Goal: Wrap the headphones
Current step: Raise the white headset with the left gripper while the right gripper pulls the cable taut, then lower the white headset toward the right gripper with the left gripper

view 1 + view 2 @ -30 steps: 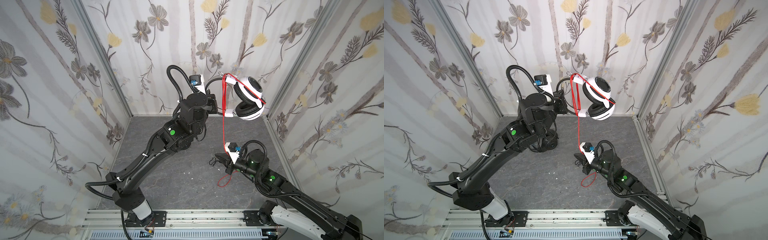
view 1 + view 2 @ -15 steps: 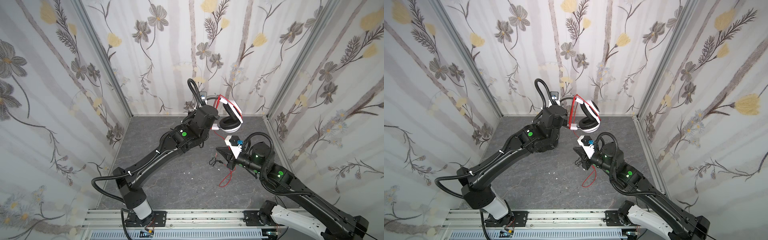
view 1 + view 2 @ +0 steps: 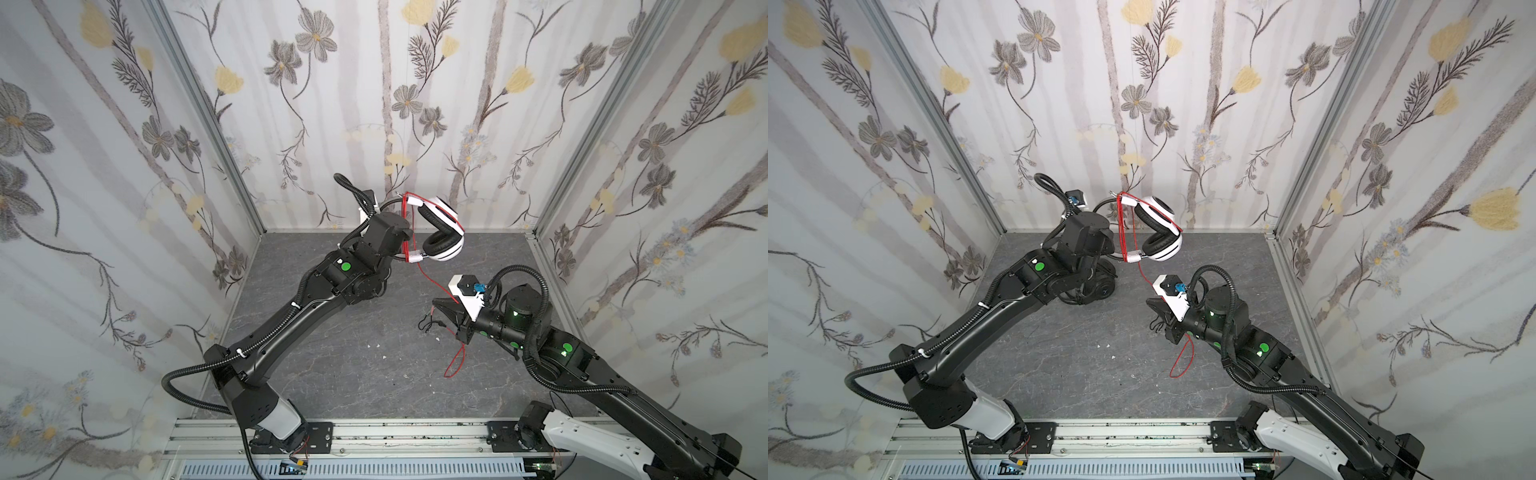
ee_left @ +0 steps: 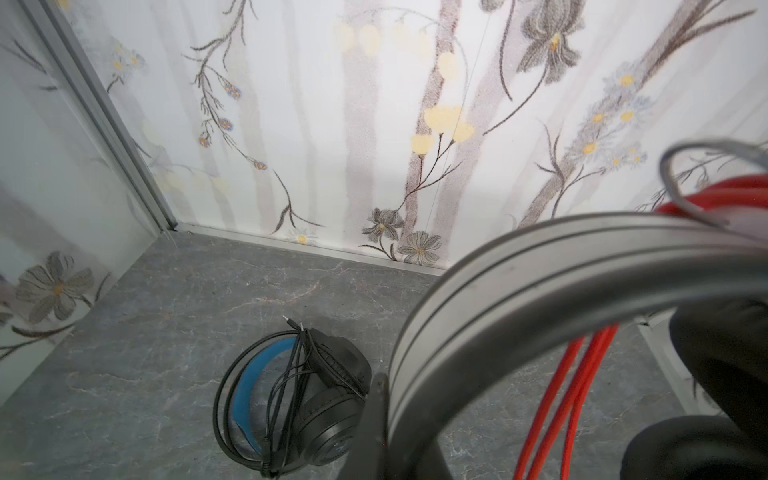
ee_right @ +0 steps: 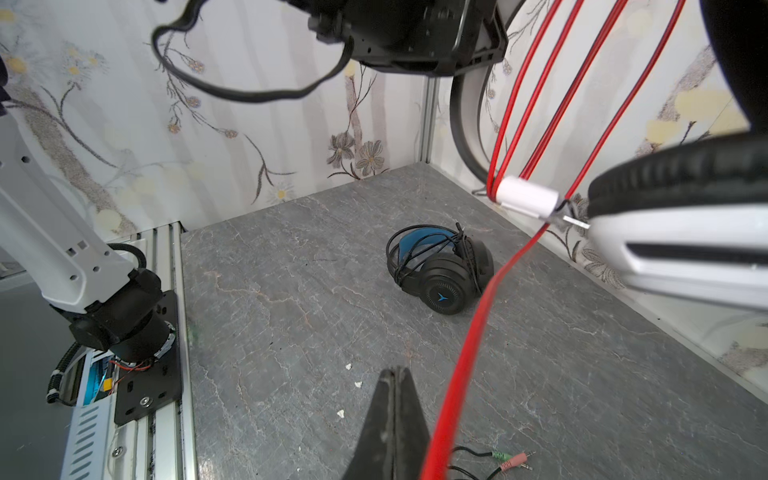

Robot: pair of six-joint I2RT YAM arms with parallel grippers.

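Red cable [image 3: 429, 277] runs in a slack, bending line from a white pair of headphones [image 3: 444, 246], held in the air close to the floral back wall [image 3: 357, 104], down to the right arm's jaws [image 5: 397, 415]. Those jaws are pressed together. The cable lies against their side, and whether they pinch it cannot be told.

The left arm's jaws [image 4: 399, 440] are clamped on the white pair's headband. The band arcs toward the left arm, and both black-padded ear cups face away to the right, one above the other in both top views. Four strands of red cable show in the right wrist view, stretched across the band's open side from end to end.

A second, black pair of headphones [image 5: 440, 270] lies on the grey marbled counter [image 3: 332, 365] under the left arm, its black cable wound over the blue-lined band and the cups. One cup carries a small blue arrow-like mark [image 5: 441, 296]; no lettering is readable.

Two plugs [image 5: 512, 459], one green and one pink, lie on thin black leads beside the right jaws, near three white scraps [image 5: 348, 366].
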